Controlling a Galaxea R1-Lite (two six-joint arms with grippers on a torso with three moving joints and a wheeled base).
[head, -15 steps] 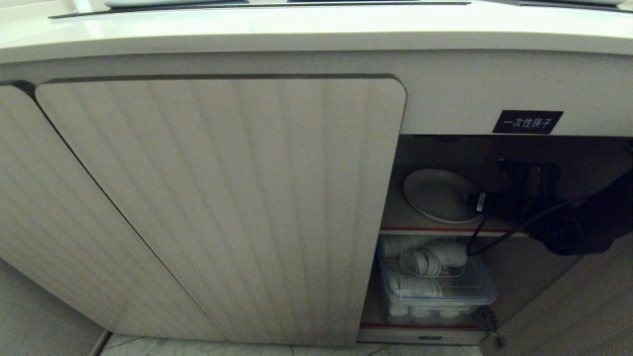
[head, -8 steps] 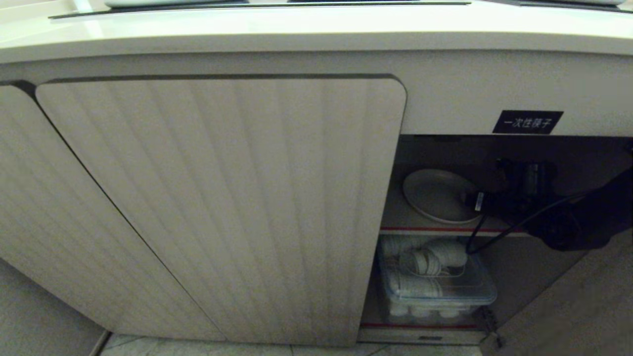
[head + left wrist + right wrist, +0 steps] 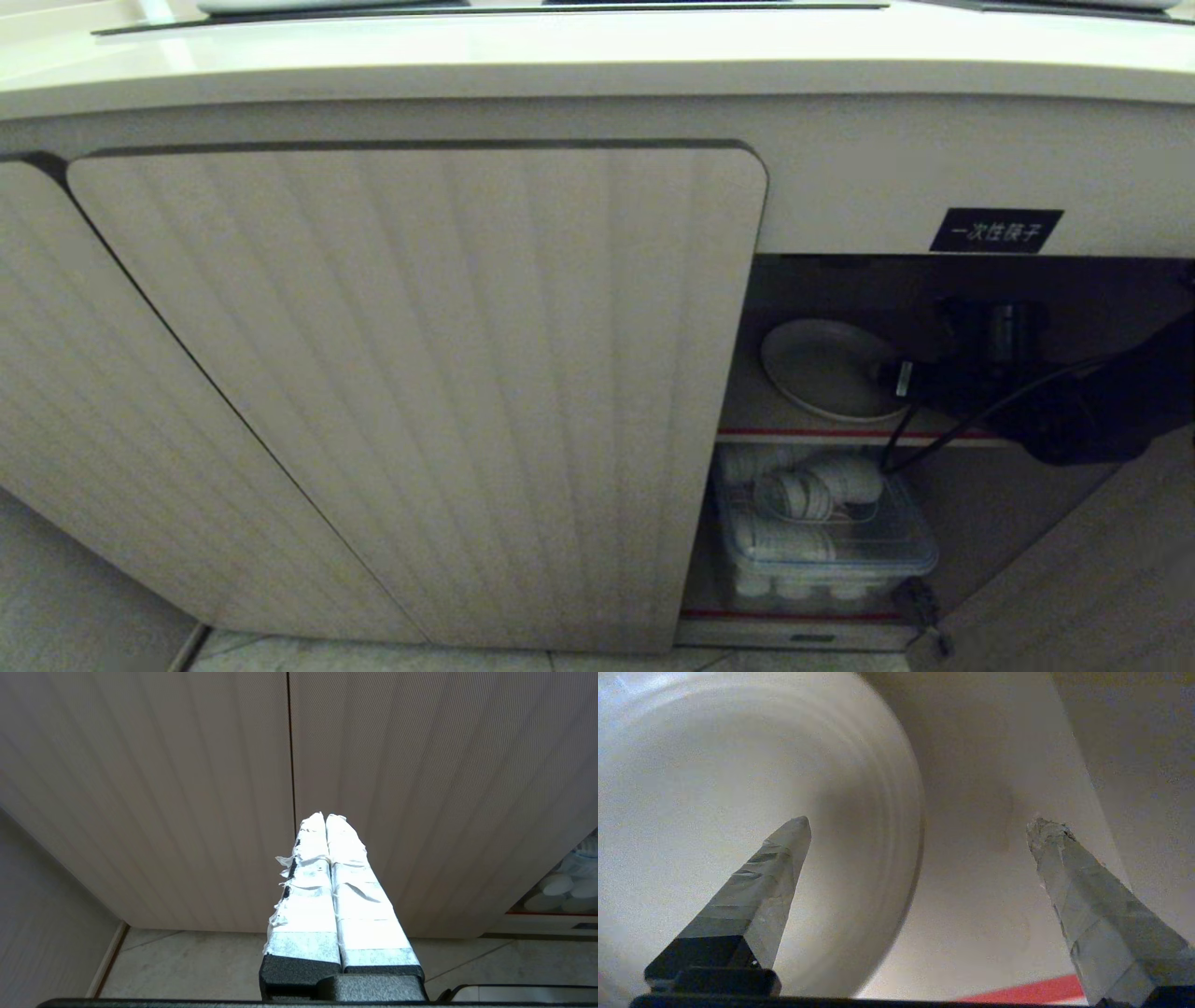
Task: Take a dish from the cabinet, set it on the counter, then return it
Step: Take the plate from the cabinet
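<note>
Reaching into the open right-hand bay of the cabinet (image 3: 411,392), the right end effector (image 3: 917,828) has its two taped fingers (image 3: 775,877) spread wide apart with nothing between them. One finger hangs over the plate (image 3: 822,369), the other stands off past its edge above the bare shelf (image 3: 812,435); the plate's rim runs between the two, and I cannot tell whether either finger touches it. From the head view the dark arm (image 3: 1092,411) comes in from the right at shelf height, with a black cable (image 3: 943,429) looping down in front of the red shelf edge.

The plate lies flat on the upper shelf inside the cabinet, towards the left of the opening, just behind the edge of the closed ribbed door. Below it, on the lower shelf, sits a clear plastic box (image 3: 826,546) packed with white crockery. A small black label (image 3: 996,230) with white characters is fixed to the cabinet front above the opening. The pale worktop (image 3: 597,56) runs across the top.

The left end effector (image 3: 325,819) is held away from the work, fingers pressed together and holding nothing, pointing at the closed ribbed doors above the tiled floor (image 3: 196,966).
</note>
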